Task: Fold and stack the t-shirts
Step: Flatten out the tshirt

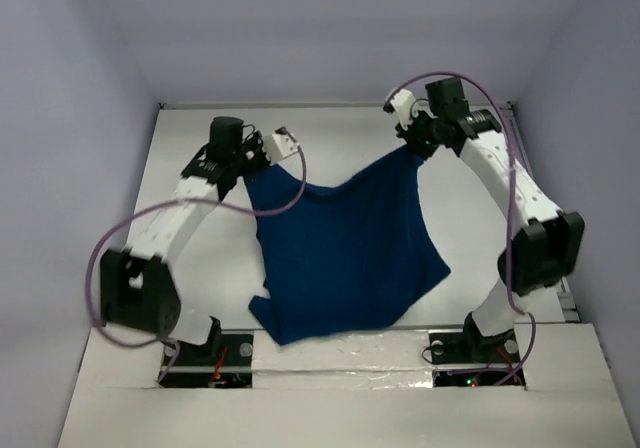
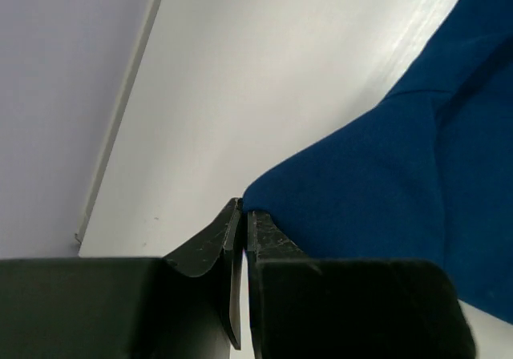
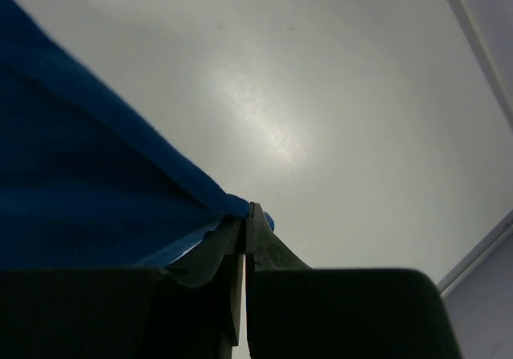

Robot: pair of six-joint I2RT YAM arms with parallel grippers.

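- Top view: dark navy-blue soft fabric t-shirt (image 1: 345, 258) hangs spread between the two arms above the white flat table (image 1: 330, 133). Its far edge runs left to right and sags in the middle. The rest drapes toward the arm bases, with the bottom bunched at the table's near edge.
- Top view: left fingers (image 1: 252, 171) pinch the far-left corner and right fingers (image 1: 413, 148) pinch the far-right corner. The right corner sits further back than the left.
- Left wrist view: left fingers (image 2: 220, 235) are pressed together on a corner of the t-shirt (image 2: 385, 183), almost no gap between them. The cloth runs off to the right of them, with bare table (image 2: 280, 70) beyond.
- Right wrist view: right fingers (image 3: 224, 243) are clamped on a small tip of the t-shirt (image 3: 80, 175). The cloth spreads away to the left, over the table (image 3: 321, 94).
- Judgement: the held edge is the long axis, across the table, with one corner per arm and neither arm nearer. Laying it flat for folding likely needs both arms moving together to keep that edge taut. No chest print shows.
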